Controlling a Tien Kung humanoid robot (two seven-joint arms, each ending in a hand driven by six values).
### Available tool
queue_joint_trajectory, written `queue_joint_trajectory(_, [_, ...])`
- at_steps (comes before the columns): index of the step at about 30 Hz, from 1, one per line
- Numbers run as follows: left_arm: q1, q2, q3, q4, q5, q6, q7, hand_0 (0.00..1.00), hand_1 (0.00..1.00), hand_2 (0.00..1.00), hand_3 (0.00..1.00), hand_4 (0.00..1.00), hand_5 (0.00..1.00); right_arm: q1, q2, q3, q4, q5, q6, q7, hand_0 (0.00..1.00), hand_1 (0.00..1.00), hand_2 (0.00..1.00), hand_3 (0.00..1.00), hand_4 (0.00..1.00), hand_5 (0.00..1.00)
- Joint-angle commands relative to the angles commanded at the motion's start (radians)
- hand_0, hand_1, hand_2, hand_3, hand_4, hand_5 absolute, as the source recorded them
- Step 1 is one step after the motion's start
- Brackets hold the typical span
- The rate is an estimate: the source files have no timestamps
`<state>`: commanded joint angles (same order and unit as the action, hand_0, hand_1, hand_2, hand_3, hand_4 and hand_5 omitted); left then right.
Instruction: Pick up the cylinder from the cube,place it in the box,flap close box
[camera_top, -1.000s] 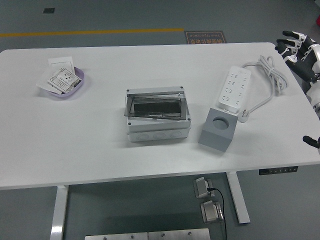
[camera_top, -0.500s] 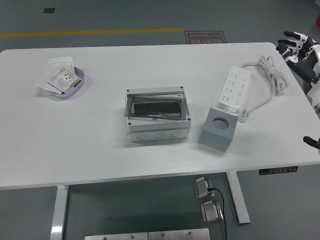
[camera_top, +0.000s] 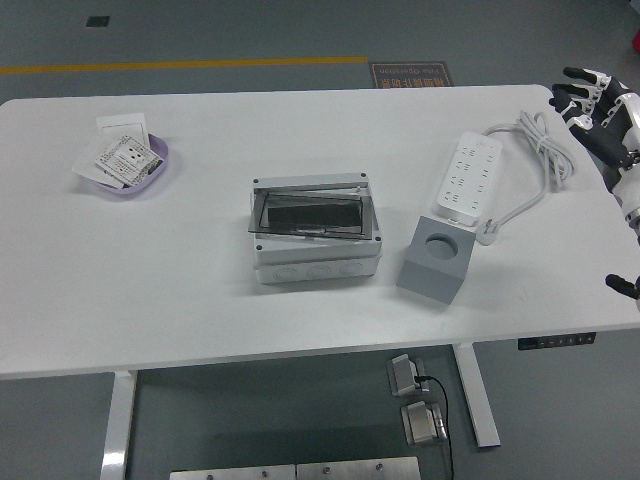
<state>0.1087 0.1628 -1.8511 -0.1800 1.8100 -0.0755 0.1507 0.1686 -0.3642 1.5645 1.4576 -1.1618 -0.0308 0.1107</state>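
The grey cube (camera_top: 435, 262) stands right of centre, and the round hole in its top looks empty. The grey box (camera_top: 316, 232) sits at the table's middle with its smoky clear lid (camera_top: 308, 214) lying over the opening. A dark shape shows through the lid; I cannot tell what it is. No cylinder shows anywhere. My right hand (camera_top: 588, 96) hovers at the table's far right corner, fingers spread, holding nothing, well away from cube and box. The left arm is out of view but for a fingertip.
A white power strip (camera_top: 470, 178) with a coiled cable (camera_top: 545, 150) lies behind the cube. A lilac dish (camera_top: 127, 166) holding white packets sits at the far left. A black part of the robot (camera_top: 624, 284) pokes in at the right edge.
My right hand has shifted very slightly at the far right corner. Cube, box and lid have not moved.
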Motion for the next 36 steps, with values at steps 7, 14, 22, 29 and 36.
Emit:
queue_joint_trajectory(7, [-0.008,0.005,0.009,0.000,-0.006,-0.001,0.000,0.584,0.628,0.623,0.656,0.729,0.343,0.003,0.002,-0.002,-0.001,-0.004,0.001,0.001,0.759,0.654,0.675,0.706,0.760,0.370])
queue_joint_trajectory(14, [-0.011,0.003,0.010,0.000,-0.002,0.001,0.001,0.585,0.628,0.624,0.656,0.729,0.344,0.000,0.006,0.006,-0.001,-0.013,0.003,0.002,0.760,0.653,0.673,0.703,0.760,0.373])
queue_joint_trajectory(22, [-0.010,-0.003,0.009,0.000,0.003,0.000,0.002,0.584,0.628,0.623,0.656,0.729,0.344,-0.002,0.008,0.006,-0.001,-0.015,0.005,0.003,0.760,0.653,0.666,0.698,0.759,0.375])
queue_joint_trajectory(29, [-0.011,-0.006,0.013,0.000,0.002,0.001,0.001,0.585,0.627,0.624,0.657,0.733,0.348,0.000,0.007,0.001,0.001,-0.020,0.005,0.003,0.759,0.651,0.661,0.689,0.758,0.378])
queue_joint_trajectory(36, [-0.011,-0.013,-0.004,0.000,0.016,0.001,-0.002,0.584,0.628,0.626,0.658,0.735,0.351,0.007,0.003,-0.011,0.002,-0.020,0.004,0.005,0.757,0.650,0.659,0.682,0.757,0.383])
